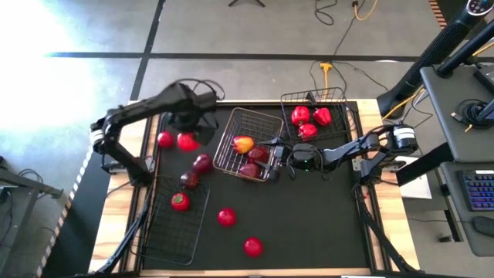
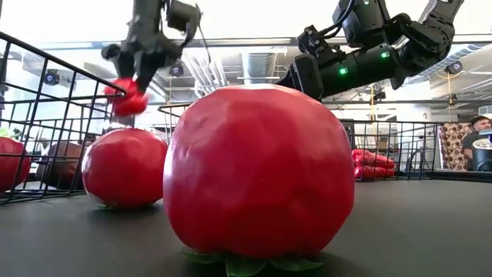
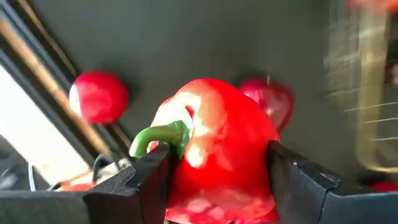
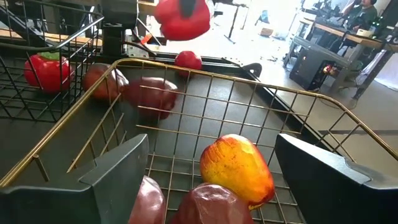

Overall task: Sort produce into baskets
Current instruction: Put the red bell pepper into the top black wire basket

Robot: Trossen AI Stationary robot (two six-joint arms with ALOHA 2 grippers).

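So that it cleared the desk (image 1: 309, 224), the left gripper's (image 3: 214, 180) fingers clamped the red bell pepper (image 3: 214, 155); the right gripper (image 4: 214, 180) gaped over the golden basket (image 4: 323, 109).

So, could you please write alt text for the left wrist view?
The left gripper holds a bright red bell pepper with a green stem between its two dark fingers, above the dark table. Two more red produce items lie blurred beyond it.
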